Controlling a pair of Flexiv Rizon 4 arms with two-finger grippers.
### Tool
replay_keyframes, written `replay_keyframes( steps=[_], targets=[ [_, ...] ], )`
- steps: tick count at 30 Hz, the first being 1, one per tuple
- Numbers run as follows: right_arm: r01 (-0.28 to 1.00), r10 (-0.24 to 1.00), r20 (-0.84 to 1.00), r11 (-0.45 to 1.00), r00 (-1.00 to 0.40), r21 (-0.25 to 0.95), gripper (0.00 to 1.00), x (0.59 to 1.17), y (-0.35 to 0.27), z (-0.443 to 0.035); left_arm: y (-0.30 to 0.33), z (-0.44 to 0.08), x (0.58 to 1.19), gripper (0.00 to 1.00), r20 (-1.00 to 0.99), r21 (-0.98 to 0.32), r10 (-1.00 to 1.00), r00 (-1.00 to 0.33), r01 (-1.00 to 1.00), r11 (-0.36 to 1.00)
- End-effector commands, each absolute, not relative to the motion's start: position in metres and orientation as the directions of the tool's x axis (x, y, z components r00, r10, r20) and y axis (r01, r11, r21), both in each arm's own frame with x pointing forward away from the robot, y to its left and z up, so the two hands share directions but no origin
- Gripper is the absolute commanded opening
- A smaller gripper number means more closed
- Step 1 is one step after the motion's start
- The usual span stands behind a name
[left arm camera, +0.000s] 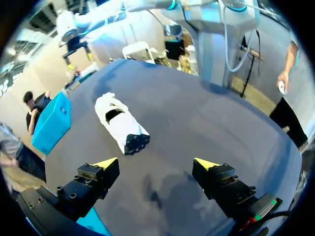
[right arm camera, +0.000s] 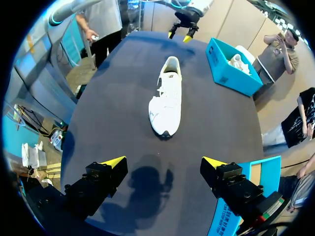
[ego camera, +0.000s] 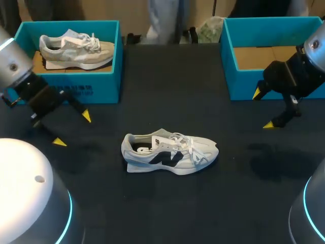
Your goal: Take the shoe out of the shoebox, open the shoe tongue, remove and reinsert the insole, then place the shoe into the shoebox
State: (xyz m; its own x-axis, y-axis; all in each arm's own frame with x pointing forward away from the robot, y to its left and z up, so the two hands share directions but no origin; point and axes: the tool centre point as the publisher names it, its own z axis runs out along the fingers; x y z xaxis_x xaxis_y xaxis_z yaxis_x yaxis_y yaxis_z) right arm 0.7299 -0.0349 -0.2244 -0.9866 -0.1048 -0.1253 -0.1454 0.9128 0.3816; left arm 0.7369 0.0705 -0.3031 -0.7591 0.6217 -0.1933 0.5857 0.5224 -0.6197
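Between left hand [ego camera: 73, 129] and right hand [ego camera: 263, 109], both with fingers apart, the shoe [ego camera: 170, 153] stands on its sole on the tabletop [ego camera: 167, 208]. It lies outside the empty shoebox [ego camera: 227, 51], presumably within either's reach.

Shiny silver round left arm [ego camera: 11, 60], in from the left side, bent down low. At its end, black boxy left gripper [ego camera: 73, 129] w/ two yellow pointy tips, spread wide apart, aimed down & toward the middle. Up close, left gripper [left arm camera: 155, 162]: same big gap btwn tips.

Shiny silver round right arm [ego camera: 317, 47], in from the right side. At its end, black boxy right gripper [ego camera: 263, 109] w/ yellow tips, also spread wide, aimed down & toward the middle. Up close, right gripper [right arm camera: 163, 161]: fingers far apart.
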Motion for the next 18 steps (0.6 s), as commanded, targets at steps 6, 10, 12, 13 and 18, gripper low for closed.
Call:
replay_keyframes(
  steps=[6, 10, 12, 13, 18],
  targets=[
    [-0.145, -0.105, -0.126, 0.914, -0.987, 0.379, 1.0, 0.73, -0.034, -0.226, 0.09, -0.333, 0.737, 1.0, -0.231, -0.823, 0.454, -0.861, 0.421, 0.38],
    [-0.145, -0.105, -0.126, 0.914, -0.987, 0.379, 1.0, 0.73, -0.034, -0.226, 0.096, -0.346, 0.736, 1.0, -0.215, -0.888, 0.377, -0.901, 0.341, 0.308],
    [-0.145, -0.105, -0.126, 0.914, -0.987, 0.379, 1.0, 0.73, -0.034, -0.226, 0.099, -0.351, 0.736, 1.0, -0.209, -0.911, 0.345, -0.915, 0.31, 0.27],
    [-0.145, -0.105, -0.126, 0.914, -0.987, 0.379, 1.0, 0.73, -0.034, -0.226, 0.099, -0.353, 0.735, 1.0, -0.211, -0.917, 0.332, -0.919, 0.304, 0.258],
    [-0.145, -0.105, -0.126, 0.914, -0.987, 0.379, 1.0, 0.73, -0.034, -0.226, 0.1, -0.356, 0.734, 1.0, -0.217, -0.948, 0.262, -0.94, 0.267, 0.174]
  ],
)
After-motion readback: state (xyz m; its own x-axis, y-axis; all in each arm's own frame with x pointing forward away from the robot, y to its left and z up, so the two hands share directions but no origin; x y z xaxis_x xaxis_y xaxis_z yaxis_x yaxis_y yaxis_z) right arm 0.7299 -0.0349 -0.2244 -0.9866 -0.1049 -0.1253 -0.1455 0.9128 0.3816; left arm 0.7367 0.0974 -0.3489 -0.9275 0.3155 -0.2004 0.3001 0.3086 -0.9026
